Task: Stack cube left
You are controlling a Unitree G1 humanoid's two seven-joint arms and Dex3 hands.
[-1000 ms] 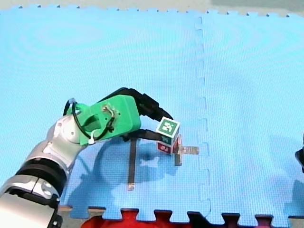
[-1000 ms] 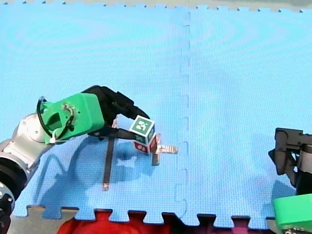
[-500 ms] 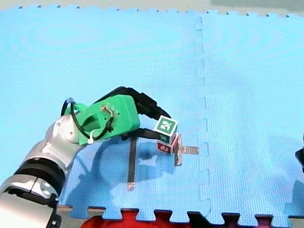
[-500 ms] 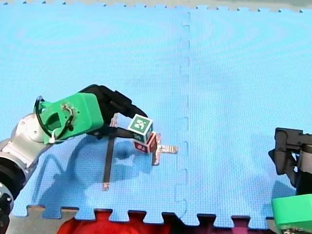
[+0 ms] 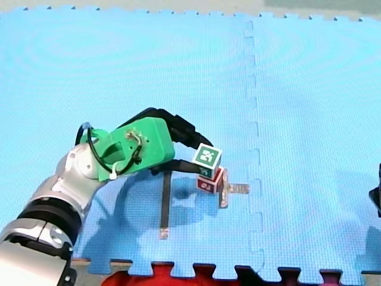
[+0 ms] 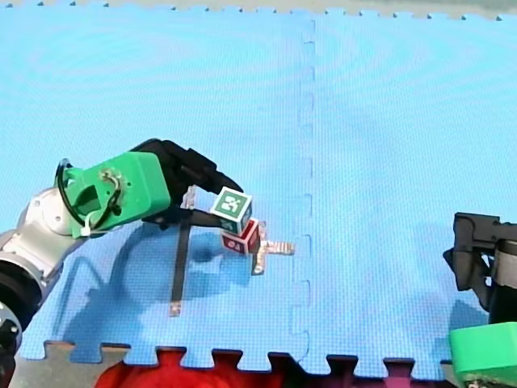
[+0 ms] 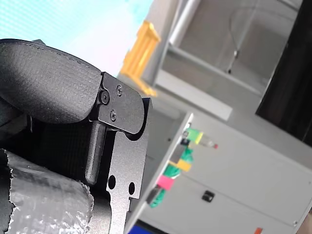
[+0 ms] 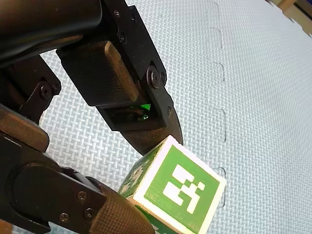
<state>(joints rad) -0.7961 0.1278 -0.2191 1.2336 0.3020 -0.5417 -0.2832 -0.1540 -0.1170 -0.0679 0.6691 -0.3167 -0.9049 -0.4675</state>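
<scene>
Pinching green cube (image 5: 208,157) over red cube (image 5: 209,180), left robot hand (image 5: 174,128) overhangs blue mat (image 5: 297,89); right robot hand (image 6: 477,259) apart

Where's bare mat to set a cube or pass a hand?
Crowded: left hand holding green cube on red cube, tape beside them. Free: mat beyond them; right of the seam up to the right hand.
</scene>
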